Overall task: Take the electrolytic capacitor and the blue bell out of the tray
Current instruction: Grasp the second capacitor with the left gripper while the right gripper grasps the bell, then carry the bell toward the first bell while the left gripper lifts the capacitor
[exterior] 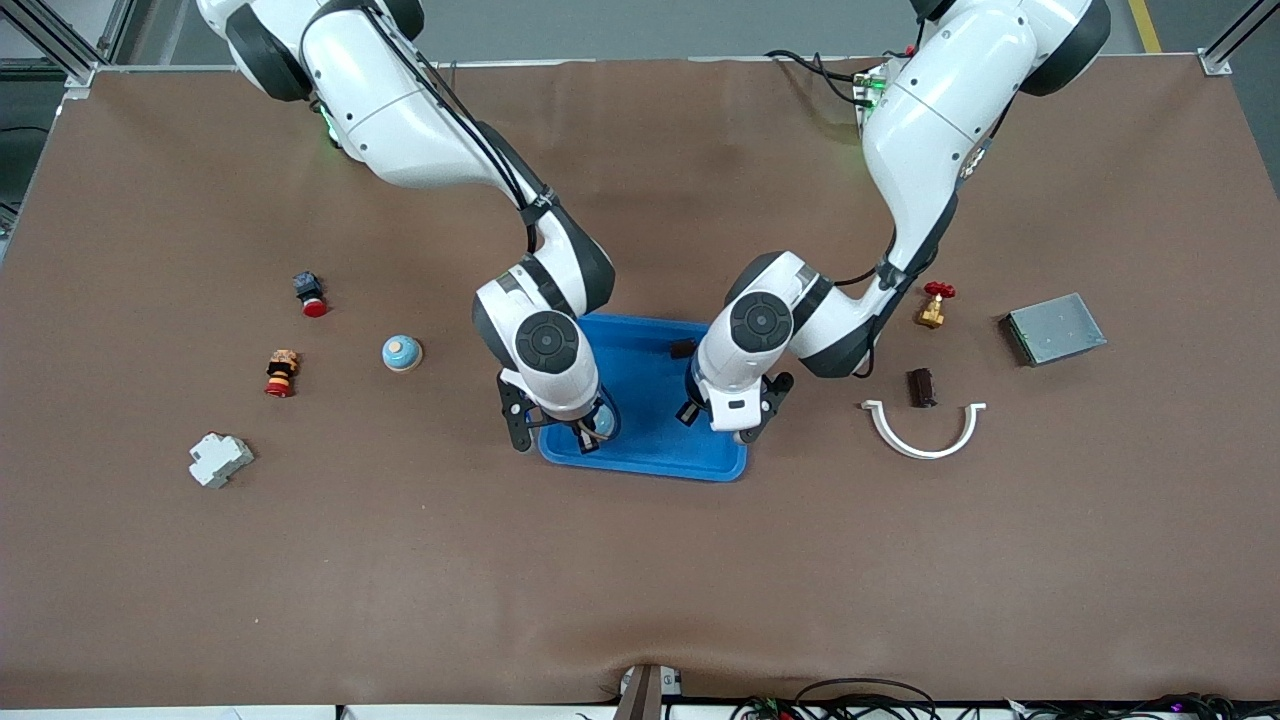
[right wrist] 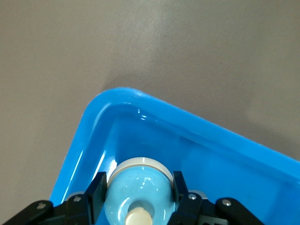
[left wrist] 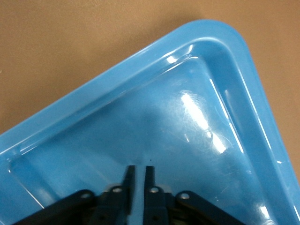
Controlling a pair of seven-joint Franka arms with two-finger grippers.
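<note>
Nearest the front camera sits our blue tray (exterior: 650, 455) on the brown bench (exterior: 640, 580), both arms reaching down into it. Our right gripper (right wrist: 139, 199) has its jaws clenched around the blue bell (right wrist: 138, 187) in the tray corner toward the right arm's end, gripping its sides, presumably to set it down there. Our left gripper (left wrist: 139, 180) hangs over bare tray floor, jaws nearly together and grasping nothing; we see no capacitor between them.
</note>
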